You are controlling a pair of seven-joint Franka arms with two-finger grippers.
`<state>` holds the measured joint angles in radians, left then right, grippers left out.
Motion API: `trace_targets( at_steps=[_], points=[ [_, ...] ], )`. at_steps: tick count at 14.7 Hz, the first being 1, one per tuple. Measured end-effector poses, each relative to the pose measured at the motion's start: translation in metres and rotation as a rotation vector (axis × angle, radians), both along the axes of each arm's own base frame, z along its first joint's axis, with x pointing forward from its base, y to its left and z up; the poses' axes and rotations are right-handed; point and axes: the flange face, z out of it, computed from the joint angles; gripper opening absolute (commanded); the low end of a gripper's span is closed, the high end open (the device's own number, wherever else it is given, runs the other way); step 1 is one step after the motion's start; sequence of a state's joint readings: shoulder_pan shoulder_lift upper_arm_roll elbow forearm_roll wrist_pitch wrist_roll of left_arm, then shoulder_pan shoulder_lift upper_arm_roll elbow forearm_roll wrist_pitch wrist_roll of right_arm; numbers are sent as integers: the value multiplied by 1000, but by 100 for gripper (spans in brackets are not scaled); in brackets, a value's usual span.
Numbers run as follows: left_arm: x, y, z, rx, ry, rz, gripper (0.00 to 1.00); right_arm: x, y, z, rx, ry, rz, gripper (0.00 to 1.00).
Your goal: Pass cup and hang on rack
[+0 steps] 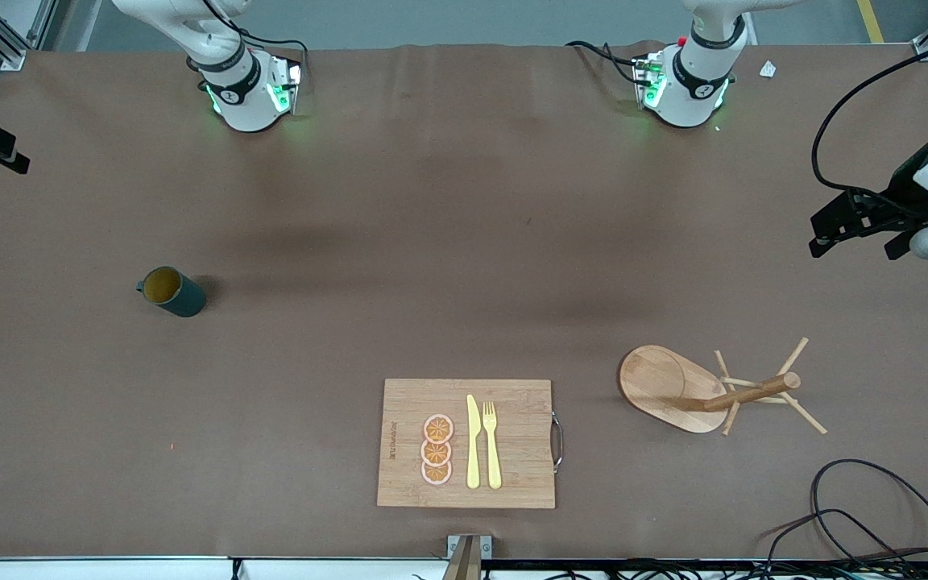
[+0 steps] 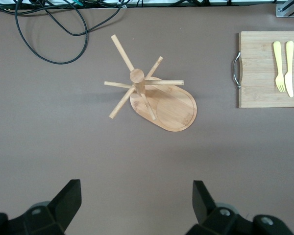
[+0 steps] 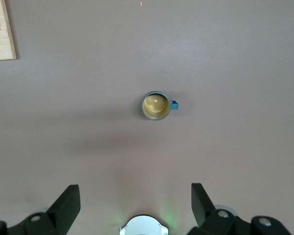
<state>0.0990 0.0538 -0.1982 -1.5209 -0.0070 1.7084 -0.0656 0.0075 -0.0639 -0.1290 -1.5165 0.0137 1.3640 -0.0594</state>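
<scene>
On the table, the cup [image 1: 173, 292] is standing upright, well apart from the rack [image 1: 673, 390].
Left gripper [image 2: 134, 205] and right gripper [image 3: 134, 205] are hovering empty above, fingers spread.

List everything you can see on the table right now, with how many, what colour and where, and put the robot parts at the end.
cup: one, dark teal with yellow inside, upright, toward the right arm's end of the table.
rack: one, light wood, oval base with post and pegs, toward the left arm's end.
cutting board: one, bamboo with metal handle, nearest the front camera, mid-table.
knife: one, yellow, on the board.
fork: one, yellow, beside the knife.
orange slices: three, orange, in a row on the board.
cables: black, near the rack.
left gripper: one, black, open, high over the rack.
right gripper: one, black, open, high over the cup.
</scene>
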Motion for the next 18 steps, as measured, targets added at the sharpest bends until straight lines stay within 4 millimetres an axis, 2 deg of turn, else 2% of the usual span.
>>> trace_targets(
  at_steps=[6, 9, 11, 13, 15, 18],
  points=[
    [0, 0, 0, 0, 0, 0, 100, 1, 1, -1, 0, 1, 3, 100],
    [0, 0, 0, 0, 0, 0, 100, 13, 3, -19, -1, 30, 6, 100],
    [0, 0, 0, 0, 0, 0, 100, 33, 3, -51, -4, 67, 6, 100],
    [0, 0, 0, 0, 0, 0, 100, 56, 3, -94, -7, 123, 14, 100],
    [0, 0, 0, 0, 0, 0, 100, 77, 2, -131, 0, 139, 96, 100],
    [0, 0, 0, 0, 0, 0, 100, 91, -6, -188, 8, 108, 213, 100]
  ],
)
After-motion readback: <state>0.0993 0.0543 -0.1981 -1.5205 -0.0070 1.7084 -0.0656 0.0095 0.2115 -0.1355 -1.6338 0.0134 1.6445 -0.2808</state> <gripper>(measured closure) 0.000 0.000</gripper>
